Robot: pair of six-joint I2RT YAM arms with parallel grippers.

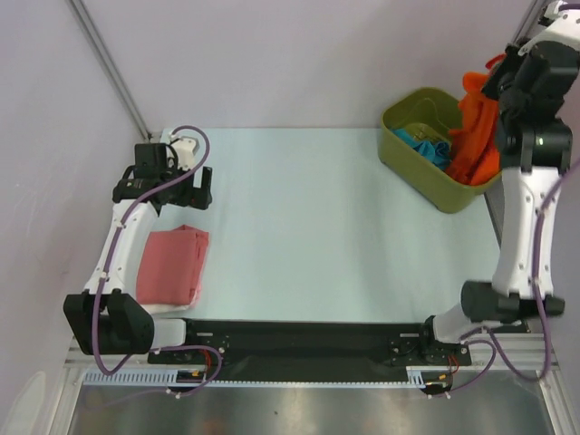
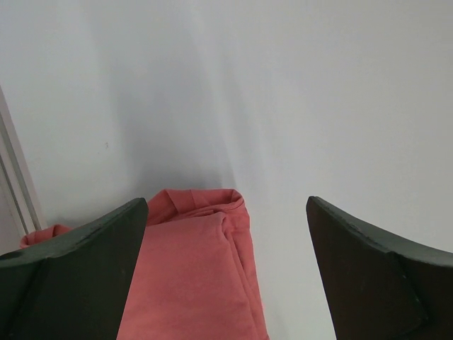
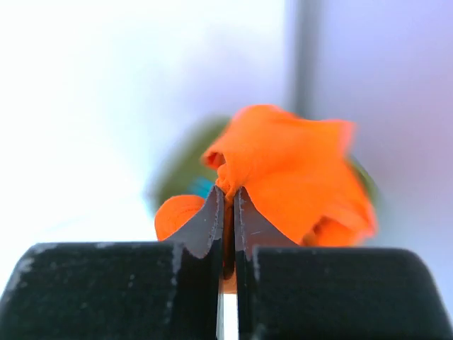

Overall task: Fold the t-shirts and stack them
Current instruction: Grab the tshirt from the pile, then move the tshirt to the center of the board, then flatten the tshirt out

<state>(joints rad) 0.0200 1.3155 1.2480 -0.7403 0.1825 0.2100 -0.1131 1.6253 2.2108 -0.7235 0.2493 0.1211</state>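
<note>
Logging pink shirt (image 1: pixel 172 265) folded at left edge; my right gripper (image 3: pixel 226 202) pinches orange shirt (image 1: pixel 476 136), teal shirt (image 1: pixel 426 145) waits in bin (image 1: pixel 408 107), left gripper (image 2: pixel 226 209) agape.

A folded t-shirt (image 1: pixel 172 267) is lying on the tabletop (image 1: pixel 317 236) by the left edge, close to the near left corner. The left end effector (image 1: pixel 201 188) is hanging just behind the folded t-shirt, toward the far left corner. Its fingers are standing wide apart with nothing between them. A bin (image 1: pixel 435 192) is sitting at the far right corner of the tabletop. A bunched t-shirt (image 1: pixel 424 145) is lying inside the bin. The right end effector (image 3: pixel 226 212) is up above the bin, by the right edge, pinching a hanging t-shirt (image 1: pixel 476 136). The hanging t-shirt is dropping down into the right side of the bin, just beside the bunched t-shirt.
</note>
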